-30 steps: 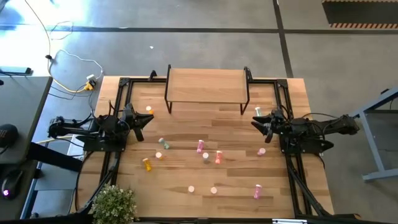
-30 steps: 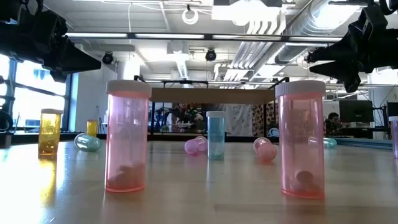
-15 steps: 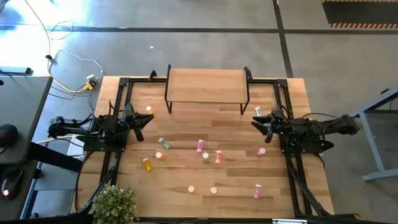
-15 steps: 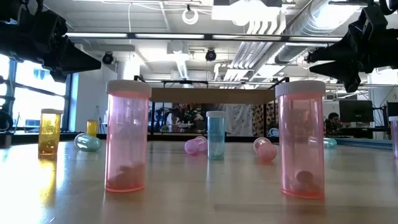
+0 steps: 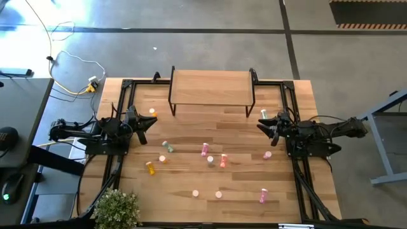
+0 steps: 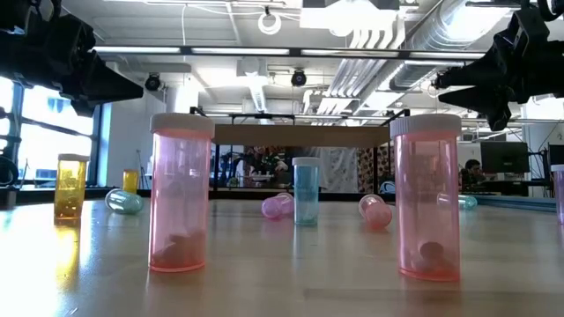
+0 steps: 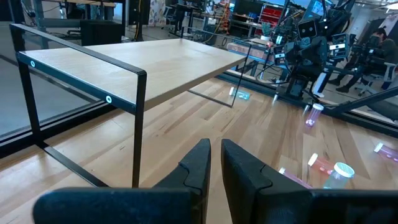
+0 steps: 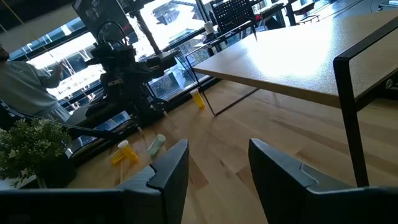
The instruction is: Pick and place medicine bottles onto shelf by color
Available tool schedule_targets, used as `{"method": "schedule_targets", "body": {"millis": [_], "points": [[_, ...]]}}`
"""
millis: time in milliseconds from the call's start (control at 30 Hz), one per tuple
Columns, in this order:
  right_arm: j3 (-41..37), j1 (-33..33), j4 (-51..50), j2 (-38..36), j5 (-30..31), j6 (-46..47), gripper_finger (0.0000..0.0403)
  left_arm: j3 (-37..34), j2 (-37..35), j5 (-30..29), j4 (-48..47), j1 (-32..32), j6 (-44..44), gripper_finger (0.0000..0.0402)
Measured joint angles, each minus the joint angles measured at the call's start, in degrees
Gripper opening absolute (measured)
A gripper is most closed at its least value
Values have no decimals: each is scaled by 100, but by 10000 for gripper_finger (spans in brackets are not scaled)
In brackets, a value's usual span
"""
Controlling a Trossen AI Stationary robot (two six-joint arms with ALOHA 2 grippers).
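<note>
No change since a second ago | left gripper (image 7: 214, 163) nearly shut, empty | right gripper (image 8: 214, 163) parted, empty | small light-wood shelf on black legs (image 5: 211, 86) bare | tiny coloured medicine bottles (image 5: 205, 149) untouched; sorting not begun.

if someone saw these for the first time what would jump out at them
Probably the small colourful bottles scattered over the middle and front of the table, some upright, some lying down. Behind them the shelf stands bare at the table's back edge. The left end effector and right end effector hang at either side, holding nothing.
</note>
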Motion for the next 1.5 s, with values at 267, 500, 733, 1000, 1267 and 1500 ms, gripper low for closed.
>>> {"method": "schedule_targets", "body": {"millis": [267, 500, 733, 1000, 1267, 1500], "points": [[0, 1, 2, 2, 1, 0, 158, 0, 0, -48, 12, -1, 1, 31], [0, 1, 1, 0, 1, 0, 158, 0, 1, 118, 19, 1, 1, 31], [0, 0, 2, 2, 2, 0, 158, 0, 0, 222, 75, -1, -260, 31], [0, 0, 2, 1, 2, 0, 158, 0, 1, 245, 8, -1, -611, 34], [0, 2, 2, 0, 0, 0, 158, 0, 1, -449, 1, -1, -911, 86], [0, 1, 0, 1, 1, 0, 158, 0, 0, -1014, 3, 2, -1036, 159]]}}
